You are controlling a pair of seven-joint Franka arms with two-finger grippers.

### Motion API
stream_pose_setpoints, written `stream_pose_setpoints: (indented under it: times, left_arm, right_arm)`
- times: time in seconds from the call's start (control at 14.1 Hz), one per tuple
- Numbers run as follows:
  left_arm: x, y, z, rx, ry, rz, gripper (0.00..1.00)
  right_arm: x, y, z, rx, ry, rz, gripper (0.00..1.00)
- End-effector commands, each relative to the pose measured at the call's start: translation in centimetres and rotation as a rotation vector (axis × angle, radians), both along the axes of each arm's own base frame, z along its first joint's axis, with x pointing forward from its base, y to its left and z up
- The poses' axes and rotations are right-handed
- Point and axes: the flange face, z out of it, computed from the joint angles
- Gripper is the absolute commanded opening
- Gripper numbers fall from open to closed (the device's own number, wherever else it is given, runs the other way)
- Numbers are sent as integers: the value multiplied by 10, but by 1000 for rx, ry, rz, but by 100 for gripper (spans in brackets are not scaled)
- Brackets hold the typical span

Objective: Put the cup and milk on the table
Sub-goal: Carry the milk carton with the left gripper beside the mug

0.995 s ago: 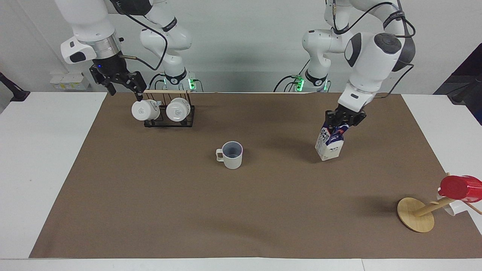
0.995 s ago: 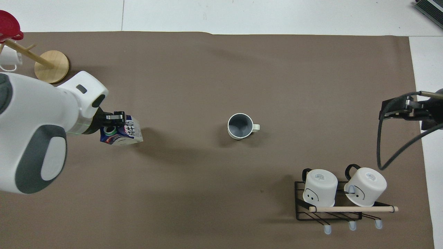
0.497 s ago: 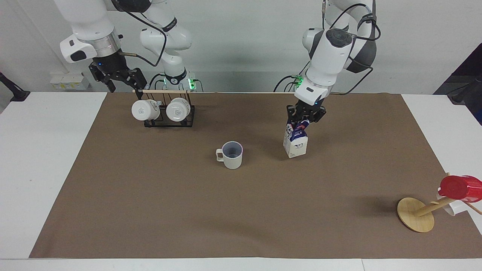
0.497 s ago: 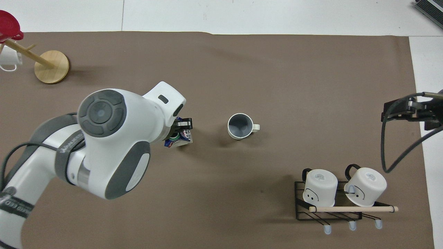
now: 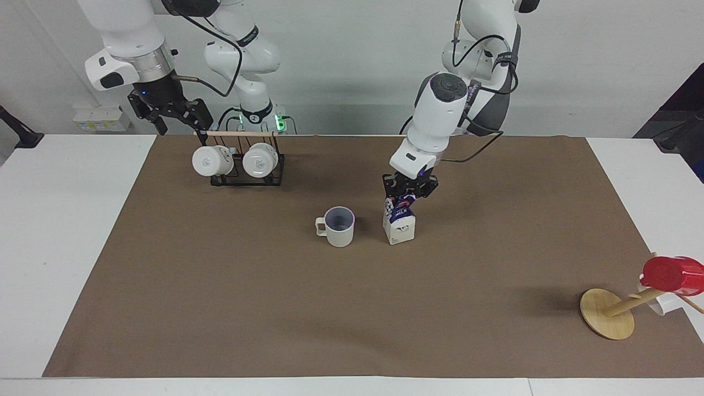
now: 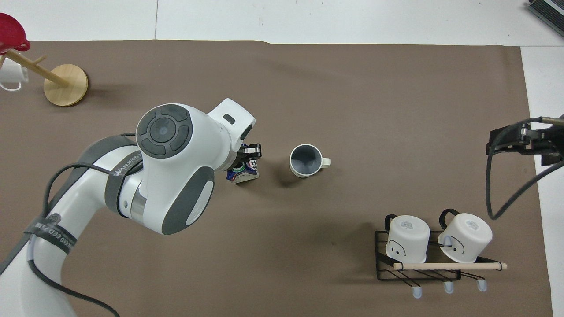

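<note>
The cup (image 5: 339, 226) stands upright on the table's brown sheet (image 5: 330, 308) near the middle; it also shows in the overhead view (image 6: 305, 160). My left gripper (image 5: 410, 190) is shut on the top of the milk (image 5: 400, 226), which is upright right beside the cup toward the left arm's end, a small gap between them. The carton's base is at the sheet or just above it; I cannot tell which. In the overhead view the left gripper (image 6: 247, 155) and milk (image 6: 243, 175) are partly hidden by the arm. My right gripper (image 5: 184, 130) (image 6: 520, 141) waits open and empty above the mug rack's end.
A black wire rack (image 5: 247, 175) (image 6: 383, 268) with two white mugs stands near the robots toward the right arm's end. A wooden mug tree (image 5: 608, 313) (image 6: 66, 79) with a red cup (image 5: 671, 274) (image 6: 11, 33) stands farthest from the robots, toward the left arm's end.
My left gripper carried the milk from the left arm's end toward the middle, next to the cup, and lowered it. The right gripper stayed still by the rack.
</note>
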Motion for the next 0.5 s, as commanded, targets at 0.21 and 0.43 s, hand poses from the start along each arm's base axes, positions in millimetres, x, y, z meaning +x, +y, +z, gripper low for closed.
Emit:
stream_pose_setpoints:
  times: [0.21, 0.43]
  left_arm:
    - [2, 4, 4, -11, 8, 1, 100]
    - [0, 5, 10, -5, 15, -2, 100]
  right_arm:
    - [2, -5, 3, 10, 2, 14, 100]
    - [2, -4, 3, 10, 2, 15, 100]
